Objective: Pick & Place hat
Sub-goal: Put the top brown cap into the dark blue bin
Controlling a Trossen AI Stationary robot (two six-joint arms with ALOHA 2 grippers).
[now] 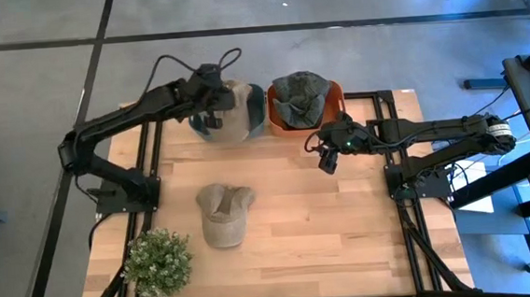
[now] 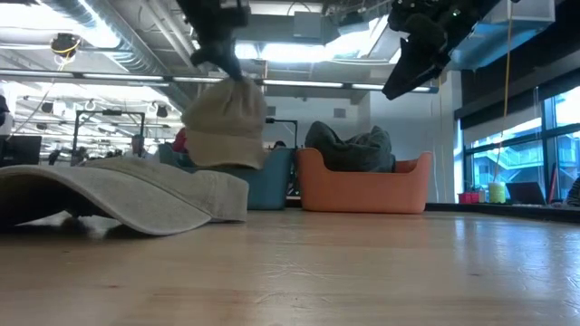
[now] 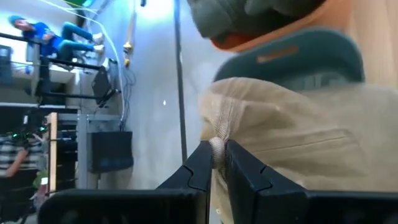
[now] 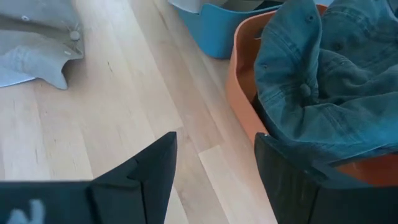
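Observation:
A beige cap (image 1: 232, 113) hangs from my left gripper (image 3: 217, 163) over the blue bin (image 1: 255, 112) at the table's far edge; the low view shows this cap (image 2: 227, 122) lifted in front of the bin (image 2: 272, 181). A second beige cap (image 1: 225, 212) lies flat on the table's middle, large in the low view (image 2: 127, 195). A dark grey-green cap (image 1: 299, 96) sits in the orange bin (image 1: 332, 106). My right gripper (image 4: 214, 174) is open, in the air just near of the orange bin (image 4: 239, 93). My left gripper pinches a gathered fold of the beige cap's cloth (image 3: 216, 148) between its two fingers (image 3: 199, 165). The fingers come from above, slanting about halfway between straight down and level. The cap hangs below them, lifted clear of the table, over the blue bin.
A potted green plant (image 1: 158, 261) stands at the table's near left corner. The two bins sit side by side at the far edge. Bare wood lies across the near and right parts of the table (image 1: 345, 227).

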